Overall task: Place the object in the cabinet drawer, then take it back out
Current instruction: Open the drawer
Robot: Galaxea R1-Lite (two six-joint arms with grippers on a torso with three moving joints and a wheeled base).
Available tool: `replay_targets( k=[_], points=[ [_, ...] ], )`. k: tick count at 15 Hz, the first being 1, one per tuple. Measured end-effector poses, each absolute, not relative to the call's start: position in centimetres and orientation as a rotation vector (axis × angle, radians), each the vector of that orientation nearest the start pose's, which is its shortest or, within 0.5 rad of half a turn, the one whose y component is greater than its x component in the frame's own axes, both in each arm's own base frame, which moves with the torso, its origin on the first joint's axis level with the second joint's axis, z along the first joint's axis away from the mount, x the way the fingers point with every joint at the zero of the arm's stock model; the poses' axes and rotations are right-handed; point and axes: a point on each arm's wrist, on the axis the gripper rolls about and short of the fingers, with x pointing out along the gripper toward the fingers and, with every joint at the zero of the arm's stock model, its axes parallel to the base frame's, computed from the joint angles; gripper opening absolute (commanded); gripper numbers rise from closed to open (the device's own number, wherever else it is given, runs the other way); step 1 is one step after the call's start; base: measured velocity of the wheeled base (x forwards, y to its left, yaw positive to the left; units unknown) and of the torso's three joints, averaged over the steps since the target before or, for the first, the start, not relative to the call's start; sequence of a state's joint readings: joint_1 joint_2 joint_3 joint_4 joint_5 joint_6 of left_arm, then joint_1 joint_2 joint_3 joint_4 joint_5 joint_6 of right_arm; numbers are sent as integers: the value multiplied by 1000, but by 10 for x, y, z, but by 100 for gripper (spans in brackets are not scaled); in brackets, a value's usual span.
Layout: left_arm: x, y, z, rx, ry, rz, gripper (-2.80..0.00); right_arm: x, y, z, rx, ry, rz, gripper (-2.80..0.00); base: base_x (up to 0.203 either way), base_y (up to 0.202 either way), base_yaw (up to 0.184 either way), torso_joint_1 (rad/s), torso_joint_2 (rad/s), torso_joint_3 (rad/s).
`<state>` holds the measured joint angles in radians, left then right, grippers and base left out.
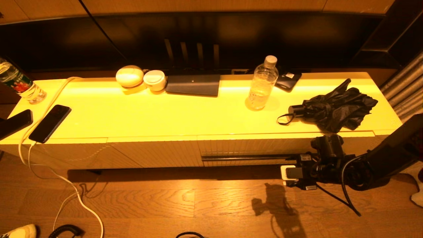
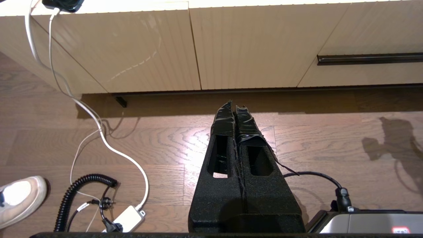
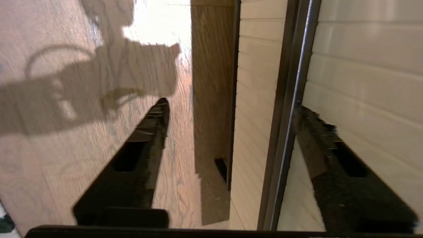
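The cabinet drawer (image 1: 251, 147) is closed, its dark handle strip (image 1: 246, 158) running along the ribbed cream front. My right gripper (image 1: 291, 164) is at the strip's right end. In the right wrist view the right gripper (image 3: 231, 105) is open, with the handle strip (image 3: 292, 96) between the fingers, close to one finger (image 3: 317, 142). Nothing is held. A black folded umbrella (image 1: 333, 107) and a clear bottle (image 1: 262, 84) rest on the cabinet top. I cannot tell which is the object. My left gripper (image 2: 234, 106) is shut and empty over the floor.
On the cabinet top (image 1: 165, 112) lie two phones (image 1: 49, 123) on the left, with white cables trailing to the floor. Round white items (image 1: 130, 76) and a dark flat case (image 1: 193, 85) sit at the back. A shoe (image 2: 18, 200) and a coiled cord (image 2: 82, 190) are on the wood floor.
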<state>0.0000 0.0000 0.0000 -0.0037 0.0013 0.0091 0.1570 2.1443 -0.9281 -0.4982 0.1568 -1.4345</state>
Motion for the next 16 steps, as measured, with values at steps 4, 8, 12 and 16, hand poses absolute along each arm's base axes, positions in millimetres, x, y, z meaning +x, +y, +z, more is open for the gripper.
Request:
replay_targets(
  k=[4, 8, 12, 16],
  points=[
    [-23, 0, 76, 9, -5, 1, -280, 380, 61, 39, -1356, 384, 756, 0, 0, 0, 0, 0, 0, 0],
    [-23, 0, 76, 9, -4, 1, -280, 395, 60, 35, -1360, 372, 733, 0, 0, 0, 0, 0, 0, 0],
    [-23, 0, 76, 9, -5, 1, -280, 406, 59, 32, -1374, 363, 728, 0, 0, 0, 0, 0, 0, 0],
    [-23, 0, 76, 9, -4, 1, -280, 411, 60, 28, -1377, 367, 720, 0, 0, 0, 0, 0, 0, 0]
  ],
)
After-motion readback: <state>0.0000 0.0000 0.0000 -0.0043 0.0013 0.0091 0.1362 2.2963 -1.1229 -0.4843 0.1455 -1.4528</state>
